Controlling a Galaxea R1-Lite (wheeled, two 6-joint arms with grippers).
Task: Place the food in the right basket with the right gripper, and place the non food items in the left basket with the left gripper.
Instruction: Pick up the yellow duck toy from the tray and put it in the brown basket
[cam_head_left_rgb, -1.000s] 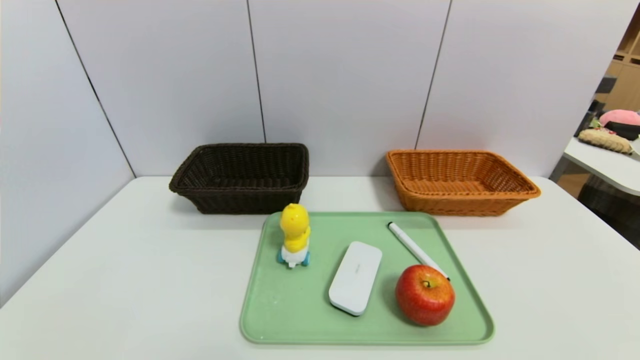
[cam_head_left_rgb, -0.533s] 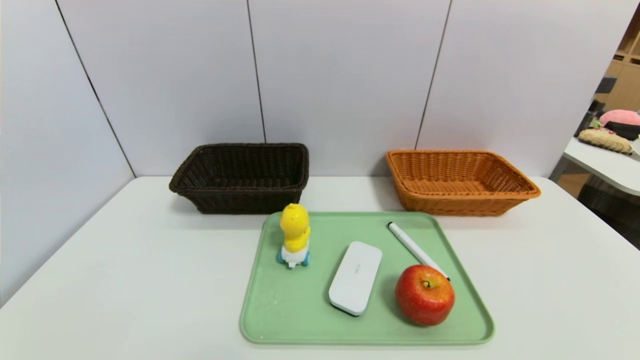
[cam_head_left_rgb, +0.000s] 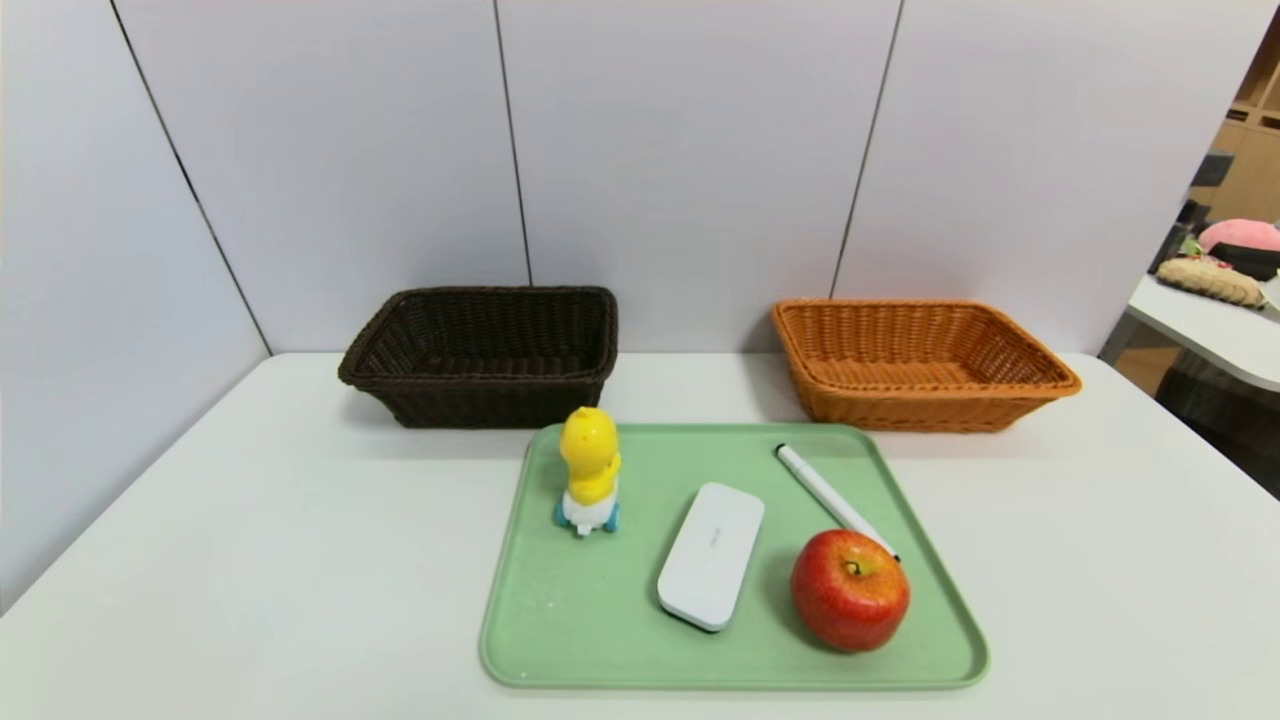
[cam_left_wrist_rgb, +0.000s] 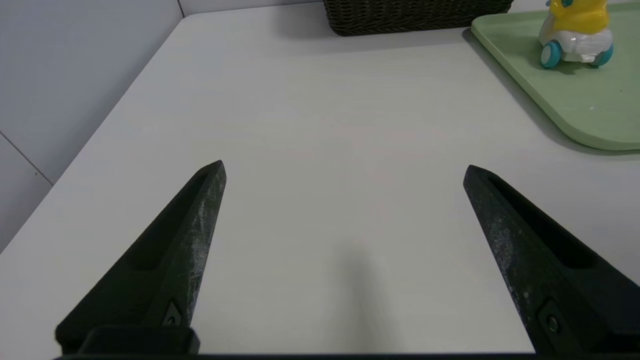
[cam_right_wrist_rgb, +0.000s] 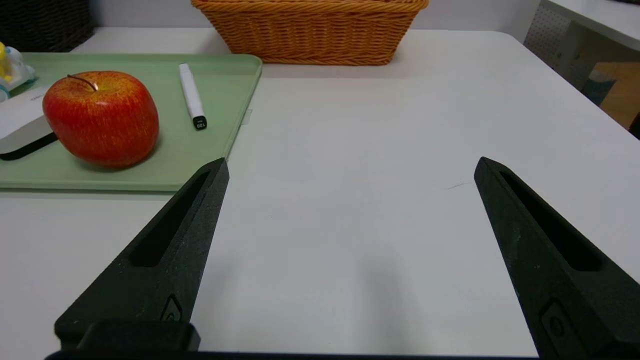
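tray (cam_head_left_rgb: 560, 640): green, centre-near on the white table (cam_head_left_rgb: 250, 560); holds all four items, so sorting looks not yet started.
apple (cam_head_left_rgb: 850, 590): only food. Near-right corner of tray, on the side nearest the right arm, so the right arm can reach it without crossing the tray.
pen (cam_head_left_rgb: 828, 495): white, lies diagonally just behind the apple, its near tip right by the apple; cannot tell if they touch. Non-food, yet on the right half of the tray; likely a long reach for the left arm.
white case (cam_head_left_rgb: 711, 555): flat, rounded, tray centre, just left of the apple. Non-food.
duck toy (cam_head_left_rgb: 590, 470): yellow, upright on wheels, far-left of tray. Closest item to the dark basket.
dark basket (cam_head_left_rgb: 480, 395): far left, behind the tray, nothing visible inside. Target for non-food.
orange basket (cam_head_left_rgb: 915, 400): far right, behind the tray, nothing visible inside. Target for the apple.
left gripper (cam_left_wrist_rgb: 342, 172): fingers wide apart, holding nothing; low over bare table, left of the tray, well apart from the duck toy.
right gripper (cam_right_wrist_rgb: 350, 167): fingers wide apart, holding nothing; low over bare table, right of the tray, apple near.
next, my read: either arm can start; apple is round, needs a wide centred grip.
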